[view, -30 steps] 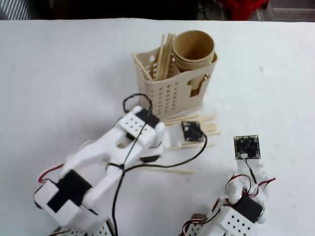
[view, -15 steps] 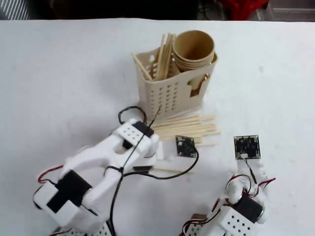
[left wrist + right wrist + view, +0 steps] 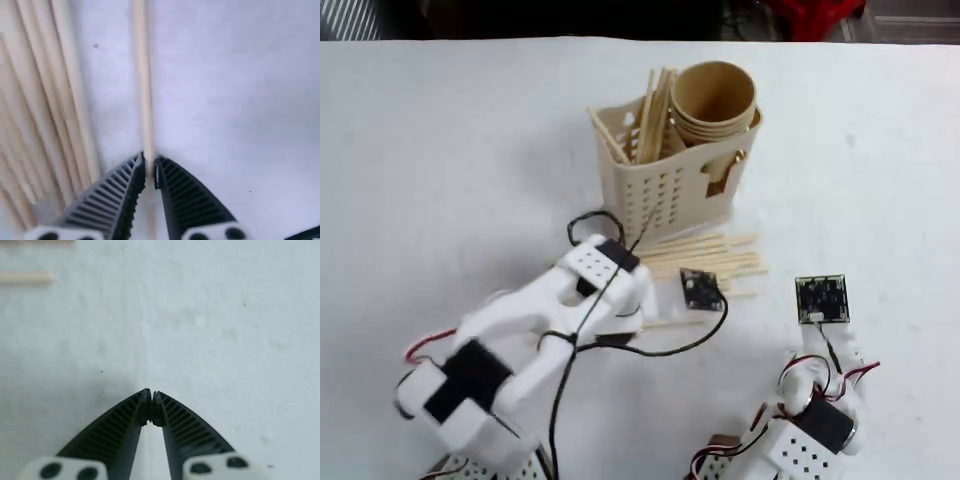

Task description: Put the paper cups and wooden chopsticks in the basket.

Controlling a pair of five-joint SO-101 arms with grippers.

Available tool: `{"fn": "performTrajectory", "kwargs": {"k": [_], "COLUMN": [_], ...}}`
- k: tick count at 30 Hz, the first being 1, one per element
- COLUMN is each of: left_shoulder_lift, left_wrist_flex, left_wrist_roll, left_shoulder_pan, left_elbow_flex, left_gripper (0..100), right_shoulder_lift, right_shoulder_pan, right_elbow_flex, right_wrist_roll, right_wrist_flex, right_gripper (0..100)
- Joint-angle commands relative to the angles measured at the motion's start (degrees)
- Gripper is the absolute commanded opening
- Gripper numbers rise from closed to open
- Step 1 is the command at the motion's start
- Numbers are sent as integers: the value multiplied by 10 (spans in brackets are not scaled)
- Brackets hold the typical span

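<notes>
The single pale wooden chopstick [image 3: 142,75], lying in front of the cream perforated plastic basket [image 3: 665,190], is now pinched by the nearly closed fingers of the left gripper [image 3: 150,167], which was drawn back a moment ago. I think the lifting can begin. The right gripper [image 3: 151,407] is closed and holds nothing. The white table [image 3: 450,150] carries the basket, and behind it the room is dark.

Bright, even light is falling from overhead and washing the white table [image 3: 440,150] nearly flat with glare. The basket [image 3: 665,185] is throwing only a faint, soft shadow. Grey shade is pooling around the left gripper [image 3: 150,167] and beside the chopstick [image 3: 141,75] it is clamping.
</notes>
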Motion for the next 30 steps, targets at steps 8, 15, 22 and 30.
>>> {"fn": "performTrajectory", "kwargs": {"k": [8,15,22,30], "left_shoulder_lift": [-236,-272,-272,-271], "left_wrist_flex": [159,185,4,-341], "left_wrist_roll": [55,159,308,370], "left_shoulder_pan": [-65,-64,-65,-69], "left_elbow_flex": [-168,-387,-504,-325], "left_gripper": [23,23,23,23], "right_shoulder_lift": [0,0,0,0], "right_shoulder_pan": [0,0,0,0], "right_elbow_flex": [5,5,5,5], "right_wrist_roll": [7,7,7,7], "right_wrist_flex": [-8,-8,-8,-7], "right_gripper": [17,17,17,17]}}
